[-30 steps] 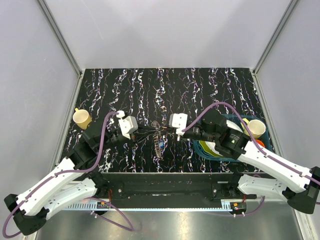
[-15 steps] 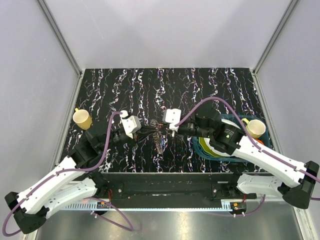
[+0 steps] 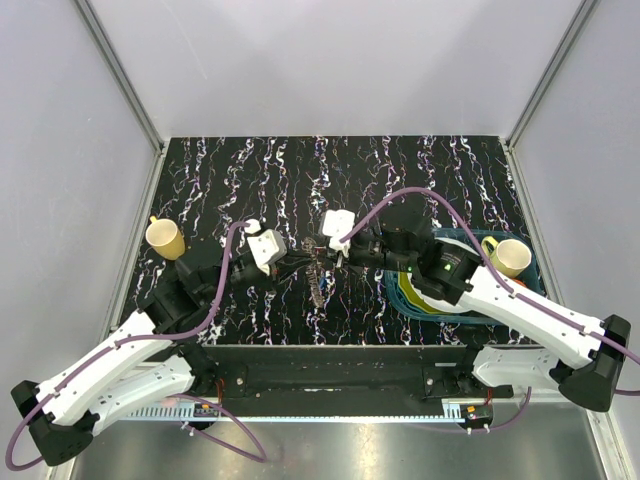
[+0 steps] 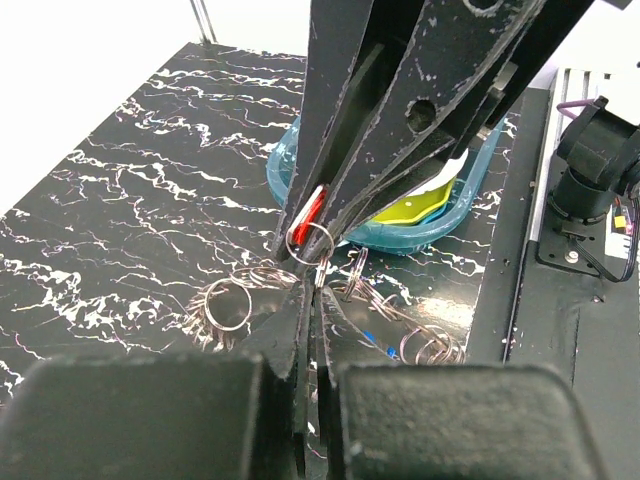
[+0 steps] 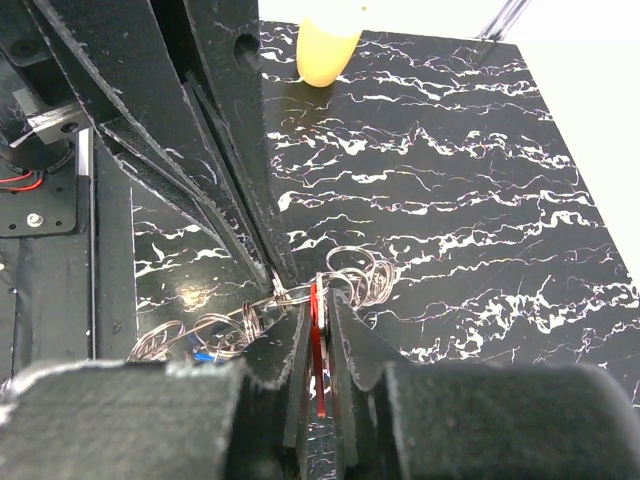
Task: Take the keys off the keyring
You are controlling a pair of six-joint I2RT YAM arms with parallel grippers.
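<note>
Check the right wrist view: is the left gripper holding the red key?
No, the red key sits between the right gripper's fingers, while the left gripper is shut on the keyring.

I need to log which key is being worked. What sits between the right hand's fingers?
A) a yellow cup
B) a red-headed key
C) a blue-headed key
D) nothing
B: the small red plastic-headed key sits between the fingers of the right hand; the left hand is shut on the silvery metal keyring.

White arm links [image 3: 100, 365], black joints [image 3: 192, 272], purple cables [image 3: 213, 285], white wrist camera blocks [image 3: 266, 248], black white-flecked fingers [image 4: 450, 120].
</note>
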